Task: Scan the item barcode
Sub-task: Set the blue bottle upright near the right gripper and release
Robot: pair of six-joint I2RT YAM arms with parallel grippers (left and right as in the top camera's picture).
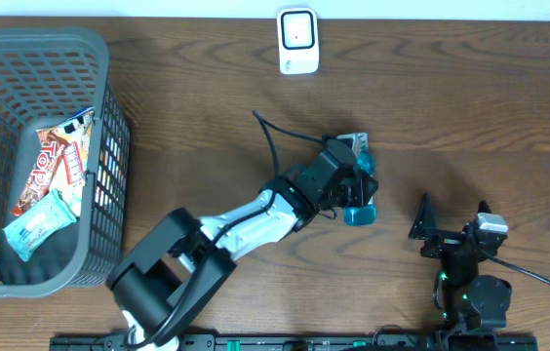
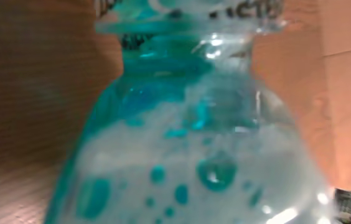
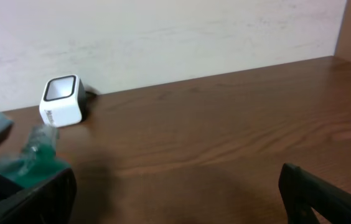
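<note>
Left gripper [image 1: 363, 183] is clamped on the clear teal-filled plastic bottle [image 1: 357, 214], likely to set it down mid-table. Your right gripper [image 3: 175, 199] is parked, jaws apart.

Clear teal bottle [image 1: 360, 212] mid-table, white scanner [image 1: 297, 41] beyond

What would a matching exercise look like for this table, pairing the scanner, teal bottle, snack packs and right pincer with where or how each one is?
Things:
1 scanner
2 teal bottle
3 snack packs
4 right pincer

Places or states:
A inside the grey basket
B open, holding nothing
C at the far edge of the table
D gripped by the left pincer

Pairs: 1-C, 2-D, 3-A, 4-B
</note>
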